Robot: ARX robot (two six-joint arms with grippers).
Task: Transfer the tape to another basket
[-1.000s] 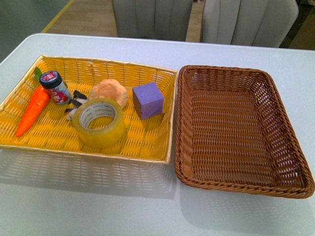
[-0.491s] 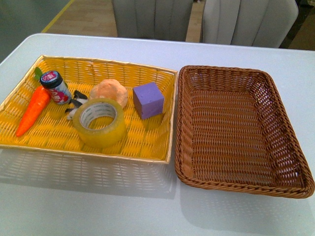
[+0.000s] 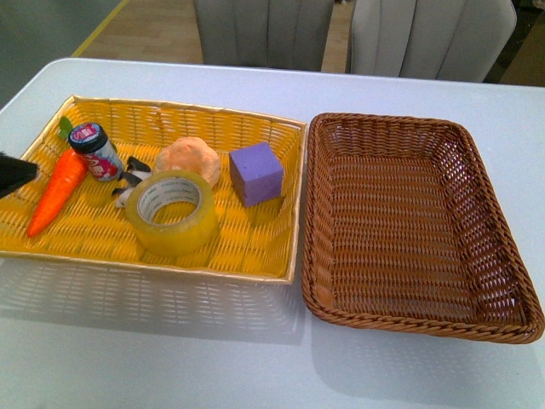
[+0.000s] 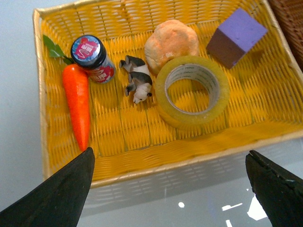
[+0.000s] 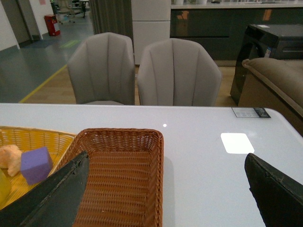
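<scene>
My left claw (image 4: 170, 151), spread wide short of the tape (image 4: 189, 122), could snag the bun (image 4: 170, 40) just beyond it.

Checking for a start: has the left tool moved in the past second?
Yes. The left tool has entered the front view from the left, toward the carrot.

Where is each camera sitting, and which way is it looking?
Front: on the body, looking down at the yellow tray and the basket; the left arm shows at the edge.
Left wrist: above the tray, looking down at the tape; open jaws show.
Right wrist: low, facing across the basket to chairs; open jaws show.
All three share the purple cube.
</scene>
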